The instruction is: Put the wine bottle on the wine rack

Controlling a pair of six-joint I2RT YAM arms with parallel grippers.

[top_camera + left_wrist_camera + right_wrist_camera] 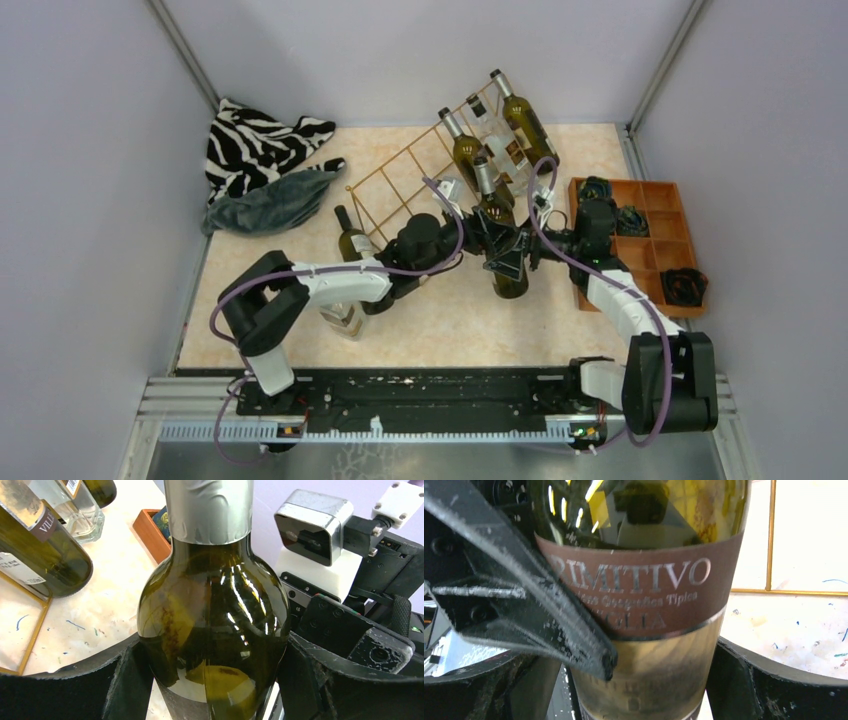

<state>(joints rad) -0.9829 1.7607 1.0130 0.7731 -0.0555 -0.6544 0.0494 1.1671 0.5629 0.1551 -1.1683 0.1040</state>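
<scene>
A dark green wine bottle [510, 278] with a silver-capped neck and a brown label is held tilted in the air in front of the gold wire wine rack [400, 180]. My left gripper [487, 232] is shut on its shoulder; in the left wrist view the bottle [215, 605] fills the space between the black fingers [125, 680]. My right gripper [517, 256] is open around the labelled body from the other side. In the right wrist view the label [644, 595] sits between its fingers [739, 680], and a finger of the left gripper crosses at the left.
Two green bottles [465, 155] [525, 125] and a clear one lie in the rack's right cells. Another bottle [353, 240] lies on the table under the left arm. An orange compartment tray [660, 250] stands at the right. Zebra [255, 145] and grey [270, 200] cloths lie at the back left.
</scene>
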